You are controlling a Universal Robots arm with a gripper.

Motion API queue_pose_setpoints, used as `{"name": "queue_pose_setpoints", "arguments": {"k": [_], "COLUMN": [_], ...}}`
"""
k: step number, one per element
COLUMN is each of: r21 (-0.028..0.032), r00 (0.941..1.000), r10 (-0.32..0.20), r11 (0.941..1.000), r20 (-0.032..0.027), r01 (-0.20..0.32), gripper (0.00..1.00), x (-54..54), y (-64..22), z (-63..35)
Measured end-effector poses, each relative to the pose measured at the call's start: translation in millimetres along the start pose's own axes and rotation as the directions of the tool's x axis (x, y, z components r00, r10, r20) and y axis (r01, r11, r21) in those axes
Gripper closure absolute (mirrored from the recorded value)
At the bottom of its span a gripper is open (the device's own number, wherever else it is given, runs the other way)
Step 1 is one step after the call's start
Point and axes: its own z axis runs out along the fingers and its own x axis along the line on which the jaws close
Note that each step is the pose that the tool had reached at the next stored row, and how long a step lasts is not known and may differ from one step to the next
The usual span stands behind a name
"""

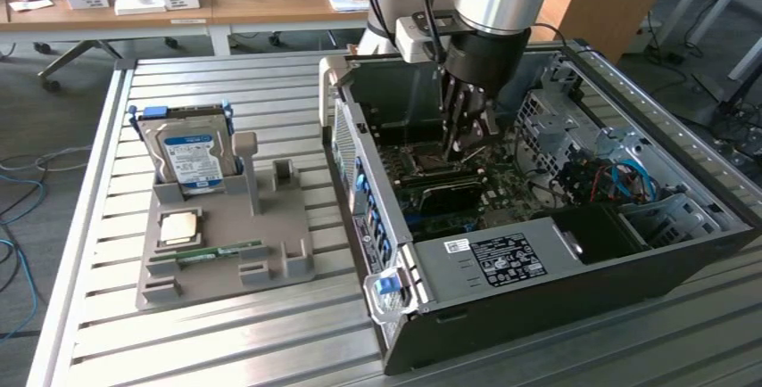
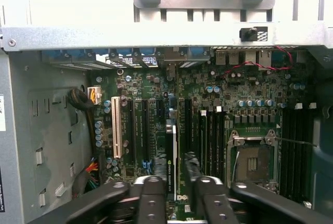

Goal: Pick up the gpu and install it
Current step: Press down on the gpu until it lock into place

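The gpu (image 2: 171, 159) stands edge-on in a slot of the motherboard (image 2: 244, 104), between the long black slots, its dark face labelled in white. My gripper (image 2: 177, 183) is just over it, open, with one black finger (image 2: 152, 187) on each side of the card and a gap on both sides. In the exterior view my gripper (image 1: 462, 146) reaches straight down into the open computer case (image 1: 512, 302), close over the board.
Left of the case, a grey parts holder (image 1: 227, 267) carries an upright hard drive (image 1: 191, 153), a flat square chip (image 1: 181, 225) and a small green memory stick (image 1: 220, 251). Case walls, drive cages and cables (image 1: 619, 182) crowd the gripper. An empty processor socket (image 2: 252, 161) lies beside the slots.
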Motion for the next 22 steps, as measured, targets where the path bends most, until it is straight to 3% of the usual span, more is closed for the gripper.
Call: {"name": "queue_pose_setpoints", "arguments": {"k": [3,5,12,15,22], "r21": [0.0,0.0,-0.0002,-0.0044,-0.0087], "r00": [1.0,1.0,1.0,1.0,1.0], "r10": [0.0,0.0,0.0,0.0,0.0], "r11": [1.0,1.0,1.0,1.0,1.0], "r20": [0.0,-0.0001,0.0,0.0001,0.0018], "r01": [0.0,0.0,0.0,0.0,0.0], "gripper": [0.86,0.89,0.89,0.89,0.89], "x": [0.0,0.0,0.0,-0.2,-0.6], "y": [0.0,0.0,-0.2,-2.7,-4.8], "z": [0.0,0.0,0.0,0.5,11.1]}}
